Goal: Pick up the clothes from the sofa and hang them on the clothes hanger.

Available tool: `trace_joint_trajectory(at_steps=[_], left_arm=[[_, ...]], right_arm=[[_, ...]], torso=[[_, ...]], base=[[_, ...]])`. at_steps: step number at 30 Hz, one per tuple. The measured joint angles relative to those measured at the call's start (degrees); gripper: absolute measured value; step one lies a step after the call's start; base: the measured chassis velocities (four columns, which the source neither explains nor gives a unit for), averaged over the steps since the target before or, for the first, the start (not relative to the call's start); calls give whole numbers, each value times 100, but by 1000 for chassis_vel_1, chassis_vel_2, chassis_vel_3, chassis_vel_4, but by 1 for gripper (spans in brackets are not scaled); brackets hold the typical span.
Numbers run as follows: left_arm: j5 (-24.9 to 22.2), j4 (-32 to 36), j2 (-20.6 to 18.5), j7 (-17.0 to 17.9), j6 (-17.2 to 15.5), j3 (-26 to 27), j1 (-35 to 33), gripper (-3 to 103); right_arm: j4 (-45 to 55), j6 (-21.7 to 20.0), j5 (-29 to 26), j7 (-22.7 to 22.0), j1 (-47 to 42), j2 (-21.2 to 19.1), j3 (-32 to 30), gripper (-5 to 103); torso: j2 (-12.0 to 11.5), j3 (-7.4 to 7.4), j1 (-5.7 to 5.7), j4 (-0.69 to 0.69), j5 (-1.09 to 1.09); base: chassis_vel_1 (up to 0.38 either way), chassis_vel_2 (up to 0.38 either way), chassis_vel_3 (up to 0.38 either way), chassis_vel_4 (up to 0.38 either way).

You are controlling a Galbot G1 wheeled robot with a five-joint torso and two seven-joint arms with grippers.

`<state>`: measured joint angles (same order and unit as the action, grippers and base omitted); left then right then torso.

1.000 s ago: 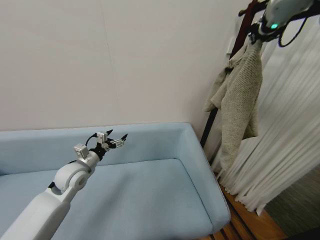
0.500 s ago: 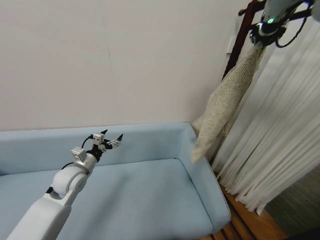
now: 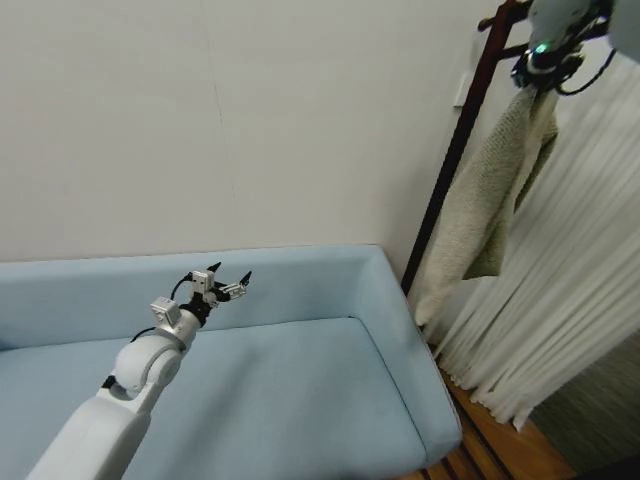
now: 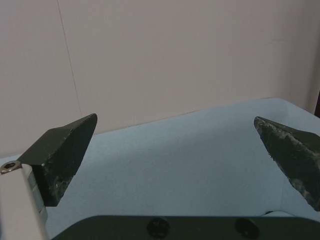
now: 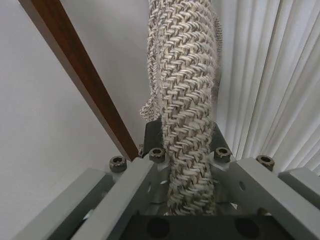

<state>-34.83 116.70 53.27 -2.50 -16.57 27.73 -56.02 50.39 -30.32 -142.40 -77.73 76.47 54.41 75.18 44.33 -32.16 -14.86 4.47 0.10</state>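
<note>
Cream knit sweater (image 3: 490, 200) hangs at two o'clock in the head view. Its top is bunched in the right gripper (image 3: 541, 84), whose jaws are closed on the wool (the wrist camera shows the knit running straight through them). It dangles just beside the dark wooden coat stand (image 3: 455, 160), in front of the white curtain (image 3: 590, 280). At seven o'clock the left gripper (image 3: 229, 283) hovers over the blue sofa (image 3: 320, 410), fingers (image 4: 64, 152) spread wide, holding nothing.

Upper right, the cream chunky-knit sweater (image 3: 495, 190) looks coarse and rough. The dark reddish-brown coat stand pole (image 3: 455, 160) is smooth, faintly glossy wood. The pale blue sofa (image 3: 300, 390) wears matt, fine cloth.
</note>
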Motion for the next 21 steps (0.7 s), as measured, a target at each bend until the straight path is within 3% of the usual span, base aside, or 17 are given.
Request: trace_joint_trajectory(at_steps=[7,21], left_arm=[[12,-54,-17,175,22,-197,129,100],[94,-254,35,121,94,-373,271,100]], right_arm=[[-455,-270,298,230,-253,82,-301,5],[-837,-379,739,473,-598,157,-577,5]], torso=[[0,0,0,-1,-1],[0,0,0,-2,-2]], base=[[0,0,0,0],[0,0,0,0]])
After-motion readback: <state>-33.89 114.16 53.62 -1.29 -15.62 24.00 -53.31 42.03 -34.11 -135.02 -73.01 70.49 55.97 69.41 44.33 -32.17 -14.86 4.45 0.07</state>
